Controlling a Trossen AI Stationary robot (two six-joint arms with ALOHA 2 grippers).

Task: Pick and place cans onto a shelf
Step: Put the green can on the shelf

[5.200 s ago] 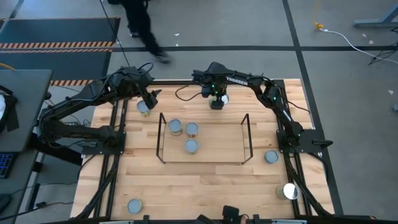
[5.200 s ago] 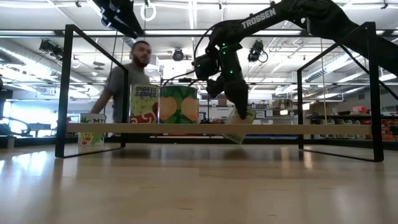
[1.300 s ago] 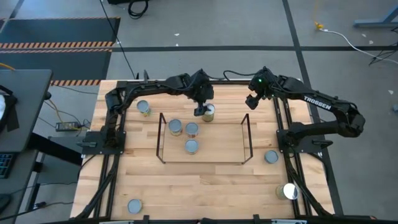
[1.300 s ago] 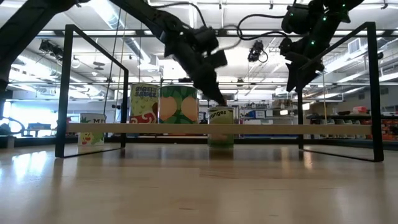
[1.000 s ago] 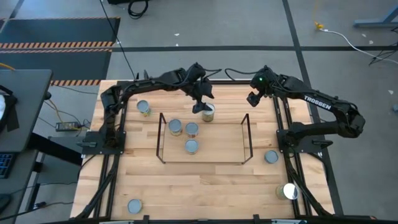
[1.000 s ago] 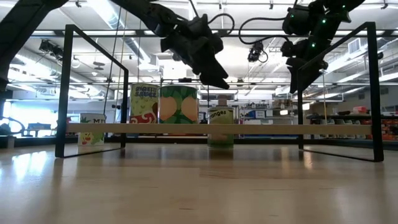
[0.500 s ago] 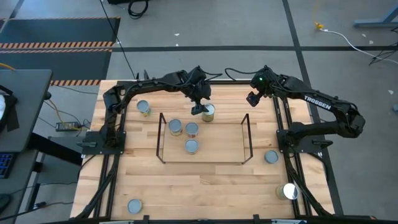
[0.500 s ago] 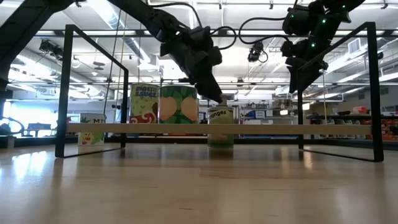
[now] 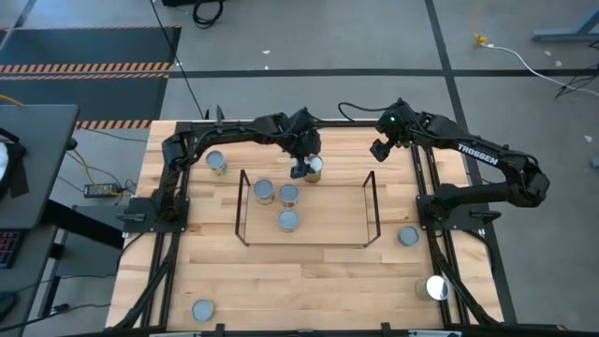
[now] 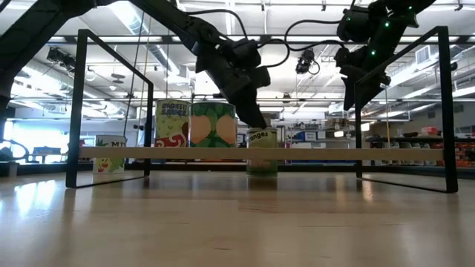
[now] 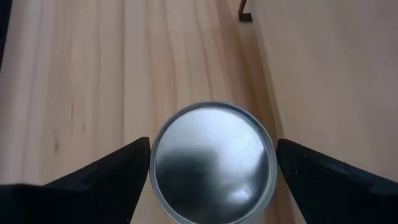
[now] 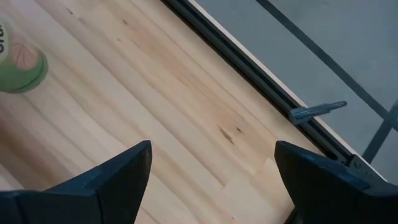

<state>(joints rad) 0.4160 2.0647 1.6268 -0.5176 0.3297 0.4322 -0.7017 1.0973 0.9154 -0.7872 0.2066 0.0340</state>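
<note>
wooden planks make up the surface [image 9: 309,271], with the wire shelf [image 9: 307,208] at its middle and three cans already inside it. your left claw [image 9: 301,168] hangs over a can [image 9: 314,168] standing just behind the shelf's back edge. from the wrist, its fingers [image 11: 99,180] are spread, one on each side of the can's silver lid, not yet touching it. your right claw [image 9: 378,150] waits apart and empty, off to the far side of that can, near the shelf's end frame. four more cans sit well away from both claws, toward the surface's edges. the risk, as i judge it: closing off-centre could tip or skid the can, and lifting it too low could clip the shelf's back edge or knock the cans inside.
</note>
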